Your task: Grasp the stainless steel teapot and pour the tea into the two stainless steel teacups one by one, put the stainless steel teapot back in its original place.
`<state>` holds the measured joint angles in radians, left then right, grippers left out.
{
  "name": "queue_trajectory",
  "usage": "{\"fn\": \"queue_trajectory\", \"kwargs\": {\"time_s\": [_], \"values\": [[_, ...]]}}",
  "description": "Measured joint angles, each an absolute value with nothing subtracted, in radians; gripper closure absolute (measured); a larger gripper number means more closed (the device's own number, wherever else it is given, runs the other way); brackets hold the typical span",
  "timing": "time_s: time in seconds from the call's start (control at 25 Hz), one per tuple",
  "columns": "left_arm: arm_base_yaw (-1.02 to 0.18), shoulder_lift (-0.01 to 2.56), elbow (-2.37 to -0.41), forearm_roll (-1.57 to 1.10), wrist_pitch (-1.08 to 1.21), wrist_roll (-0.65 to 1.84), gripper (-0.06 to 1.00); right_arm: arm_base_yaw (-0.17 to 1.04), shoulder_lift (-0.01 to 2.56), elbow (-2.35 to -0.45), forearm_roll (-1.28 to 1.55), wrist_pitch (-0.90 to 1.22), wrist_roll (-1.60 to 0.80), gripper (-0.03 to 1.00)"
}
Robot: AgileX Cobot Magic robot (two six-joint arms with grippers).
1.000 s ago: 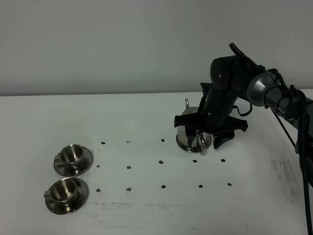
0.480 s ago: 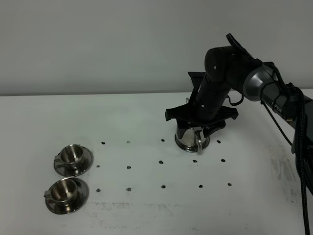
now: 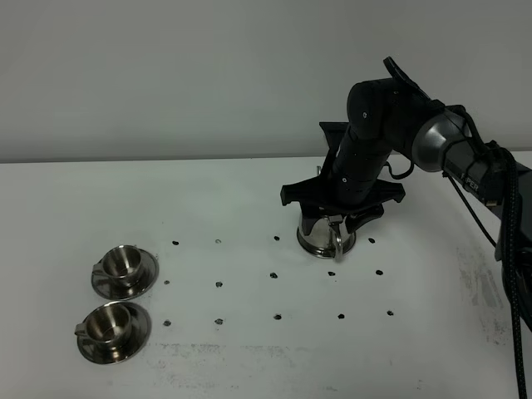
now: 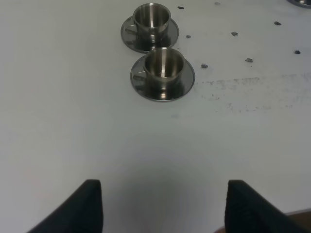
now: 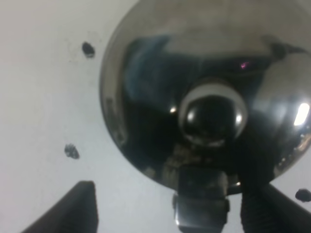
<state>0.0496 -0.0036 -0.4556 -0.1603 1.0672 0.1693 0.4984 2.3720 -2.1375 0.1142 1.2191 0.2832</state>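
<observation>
The right pincer [image 3: 337, 218] is wide open, right over the stainless steel teapot [image 3: 319, 240], which stands on the surface [image 3: 249, 357] with its handle [image 5: 201, 206] between the two fingers [image 5: 80, 208]. The left pincer [image 4: 167, 208] is wide open too, with the two stainless steel teacups [image 4: 164, 63] far out in front of it.

There was one teapot [image 3: 316, 239] on the bench [image 3: 249, 366]. Two cups [image 3: 123, 263] [image 3: 110, 322] sat on two saucers [image 3: 145, 284] [image 3: 125, 354]. Dark dots [image 3: 219, 284] ran in three rows. One arm [image 3: 391, 116] showed.
</observation>
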Motion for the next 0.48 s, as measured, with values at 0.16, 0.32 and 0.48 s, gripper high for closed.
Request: {"fn": "queue_trajectory", "kwargs": {"time_s": [0.16, 0.32, 0.48], "values": [[0.050, -0.004, -0.456, -0.160, 1.067, 0.169, 0.40, 0.498, 2.372, -2.137, 0.111, 1.219, 0.306, 0.38], [0.050, -0.004, -0.456, -0.160, 1.067, 0.169, 0.40, 0.498, 2.372, -2.132, 0.110, 1.219, 0.318, 0.38], [0.050, -0.004, -0.456, -0.160, 1.067, 0.169, 0.40, 0.498, 2.372, -2.092, 0.109, 1.219, 0.337, 0.38]]}}
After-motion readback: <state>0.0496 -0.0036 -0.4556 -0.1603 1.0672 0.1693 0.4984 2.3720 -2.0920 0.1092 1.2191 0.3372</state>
